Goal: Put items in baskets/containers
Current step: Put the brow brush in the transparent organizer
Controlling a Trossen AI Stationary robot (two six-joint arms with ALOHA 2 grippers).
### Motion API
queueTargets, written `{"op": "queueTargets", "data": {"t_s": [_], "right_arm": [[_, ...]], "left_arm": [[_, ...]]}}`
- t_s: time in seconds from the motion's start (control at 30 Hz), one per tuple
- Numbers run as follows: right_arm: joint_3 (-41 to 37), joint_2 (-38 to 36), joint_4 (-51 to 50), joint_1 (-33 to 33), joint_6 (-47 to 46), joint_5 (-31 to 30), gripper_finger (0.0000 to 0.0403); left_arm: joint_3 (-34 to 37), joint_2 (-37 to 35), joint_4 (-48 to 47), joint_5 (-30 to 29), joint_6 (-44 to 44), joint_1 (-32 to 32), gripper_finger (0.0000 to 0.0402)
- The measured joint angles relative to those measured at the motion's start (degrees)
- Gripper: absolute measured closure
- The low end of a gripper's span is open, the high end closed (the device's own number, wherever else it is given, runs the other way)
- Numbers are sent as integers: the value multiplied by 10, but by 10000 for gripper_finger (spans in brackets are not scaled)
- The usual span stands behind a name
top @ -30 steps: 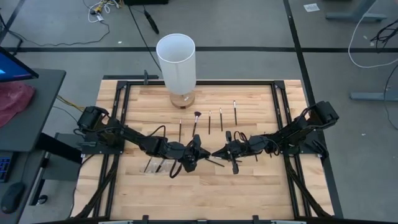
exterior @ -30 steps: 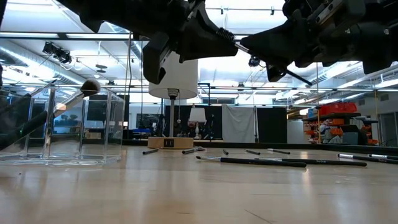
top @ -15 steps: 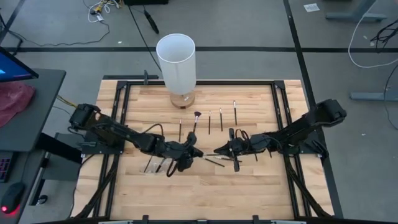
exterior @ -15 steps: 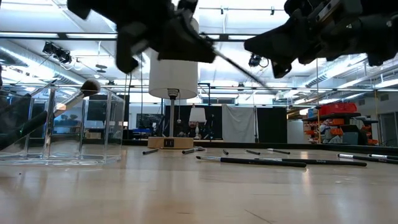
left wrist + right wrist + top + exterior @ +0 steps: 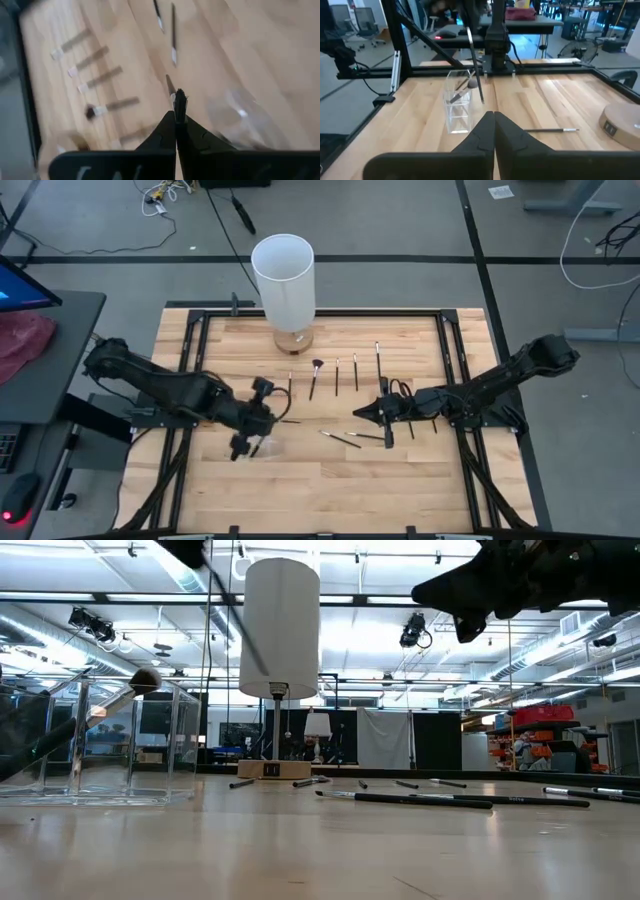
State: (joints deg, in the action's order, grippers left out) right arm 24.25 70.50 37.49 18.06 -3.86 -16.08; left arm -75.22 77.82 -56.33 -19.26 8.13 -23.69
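My left gripper (image 5: 271, 420) hangs over the table's left half, shut on a thin dark brush (image 5: 475, 70) well above the wood, beside the clear container (image 5: 457, 107). That container (image 5: 262, 446) stands on the wood and holds a few brushes, one with a round head (image 5: 145, 680). Near the table's middle my right gripper (image 5: 358, 413) is shut with nothing in it, well above the wood. Several more brushes lie flat in a row (image 5: 337, 375), and loose ones (image 5: 341, 438) lie below my right gripper. My left gripper pinches the brush between its two fingers near one end of the handle (image 5: 179, 100). A short stub shows past the fingertips. The fingers slant down from above. The brush (image 5: 237, 622) hangs tilted below them, clear of the table and beside the container.
A tall white cylinder (image 5: 284, 278) on a round wooden base stands at the far edge, left of centre. Black frame rails (image 5: 300, 308) run around the table. Bare wood lies along the near edge (image 5: 330, 490).
My left gripper has drawn away from my right one, going up and toward the table's left edge and tipping to point downward. The brush has gone with it, swinging to hang steeply beside the container. My right gripper has risen and pulled back slightly toward the right.
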Motion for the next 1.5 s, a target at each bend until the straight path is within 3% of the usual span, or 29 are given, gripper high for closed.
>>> {"op": "queueTargets", "data": {"t_s": [0.1,0.2,0.33,0.47,0.9,1.5], "right_arm": [[0,5,1,0,-1,0,397],[0,8,2,0,0,0,397],[0,10,1,0,1,0,397],[0,10,2,0,1,0,397],[0,10,1,0,1,0,397],[0,10,-3,0,-1,0,397]], "left_arm": [[-67,23,-112,31,-51,-16,401],[-105,44,-146,75,-65,-23,401],[-110,74,-162,134,-60,-22,401],[-107,110,-189,145,-31,-12,401],[-107,178,-167,207,131,9,399],[-107,212,-140,237,197,38,397]]}}
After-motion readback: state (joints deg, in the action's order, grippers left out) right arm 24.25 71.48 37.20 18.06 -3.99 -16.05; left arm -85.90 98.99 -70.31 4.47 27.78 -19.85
